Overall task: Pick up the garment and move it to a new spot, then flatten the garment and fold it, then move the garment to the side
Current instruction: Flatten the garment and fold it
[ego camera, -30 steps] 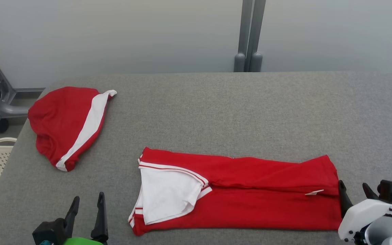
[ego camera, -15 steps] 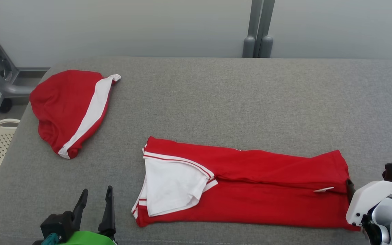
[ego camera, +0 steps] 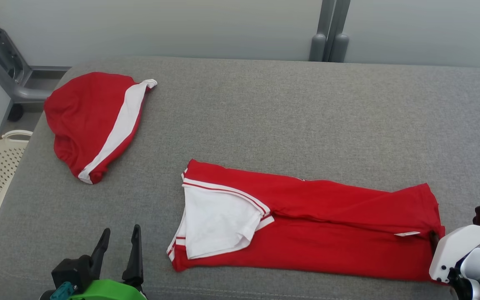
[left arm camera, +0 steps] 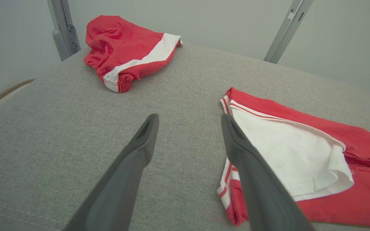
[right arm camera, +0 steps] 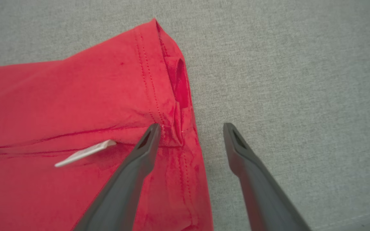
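- Right hand (right arm camera: 189,128), released, straddles the garment (right arm camera: 75,106) at its hem, seemingly poised to pinch it.
- Left hand (left arm camera: 188,118), released, idle; the garment's white end lies just right of it.

I see grey fabric-covered table (ego camera: 286,116), rounded corners. Red T-shirt (ego camera: 327,233) folded into long strip, flat near front edge, centre to right; white sleeve on top at left end, white tag (ego camera: 406,234) near right end. Bunched red garment (ego camera: 86,121), white stripe, at far-left corner, well apart.
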Robot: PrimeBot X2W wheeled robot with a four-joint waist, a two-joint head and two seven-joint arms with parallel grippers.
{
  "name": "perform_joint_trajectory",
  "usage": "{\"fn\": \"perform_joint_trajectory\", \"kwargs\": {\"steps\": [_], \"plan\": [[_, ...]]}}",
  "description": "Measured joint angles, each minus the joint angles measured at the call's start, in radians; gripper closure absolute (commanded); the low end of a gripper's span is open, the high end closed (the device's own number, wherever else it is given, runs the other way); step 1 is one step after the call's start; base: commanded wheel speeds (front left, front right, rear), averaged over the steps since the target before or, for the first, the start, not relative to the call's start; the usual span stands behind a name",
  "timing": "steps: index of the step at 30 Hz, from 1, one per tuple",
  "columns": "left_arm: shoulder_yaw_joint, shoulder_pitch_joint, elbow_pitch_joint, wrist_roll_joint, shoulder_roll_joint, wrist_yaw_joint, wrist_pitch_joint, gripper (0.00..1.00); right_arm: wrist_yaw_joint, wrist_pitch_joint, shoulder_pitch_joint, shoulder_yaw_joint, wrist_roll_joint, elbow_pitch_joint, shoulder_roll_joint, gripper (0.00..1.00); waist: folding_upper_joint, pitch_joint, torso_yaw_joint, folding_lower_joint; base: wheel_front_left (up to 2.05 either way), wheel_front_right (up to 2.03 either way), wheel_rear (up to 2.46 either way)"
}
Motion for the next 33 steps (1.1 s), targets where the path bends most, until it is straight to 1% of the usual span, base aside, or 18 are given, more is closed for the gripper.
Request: {"fn": "perform_joint_trajectory", "kwargs": {"steps": [10,17,18,19,20,21,28,33], "plan": [[-0.006,-0.027,0.007,0.0,0.003,-0.009,0.0,0.0,0.0,0.034,-0.04,-0.02,0.008,0.062,0.0,0.0,0.0,0.033,0.014,0.0,0.0,0.0,0.0],[-0.005,-0.04,0.013,-0.006,0.003,-0.009,0.0,0.0,0.0,0.087,-0.082,-0.053,0.026,0.107,-0.003,0.0,0.0,0.053,0.025,0.0,0.0,0.0,0.0],[-0.005,-0.042,0.013,-0.006,0.003,-0.009,0.0,0.0,0.0,0.089,-0.085,-0.057,0.027,0.11,-0.003,0.03,0.0,0.055,0.026,0.0,0.0,0.0,0.0],[-0.005,-0.043,0.013,-0.006,0.002,-0.009,0.0,0.0,0.0,0.094,-0.09,-0.058,0.026,0.113,-0.003,0.29,0.0,0.056,0.026,0.0,0.0,0.0,0.0],[-0.005,-0.043,0.014,-0.006,0.002,-0.009,0.0,0.0,0.001,0.095,-0.094,-0.059,0.026,0.116,-0.003,0.6,0.0,0.058,0.026,0.0,0.0,0.0,0.0],[-0.005,-0.044,0.015,-0.006,0.002,-0.009,0.0,0.0,0.001,0.097,-0.099,-0.061,0.026,0.118,-0.003,1.0,0.0,0.058,0.026,0.0,0.0,0.0,0.0],[-0.001,-0.045,0.023,-0.008,0.001,-0.01,0.0,0.0,0.002,0.093,-0.114,-0.088,0.025,0.124,0.005,1.0,-0.0001,0.051,0.02,0.0,0.0,0.0,0.0],[0.001,-0.045,0.029,-0.015,-0.001,-0.013,-0.001,0.0,0.002,0.092,-0.12,-0.151,0.028,0.116,0.006,1.0,0.0,0.041,0.012,0.0,0.0,0.0,0.0]]}}
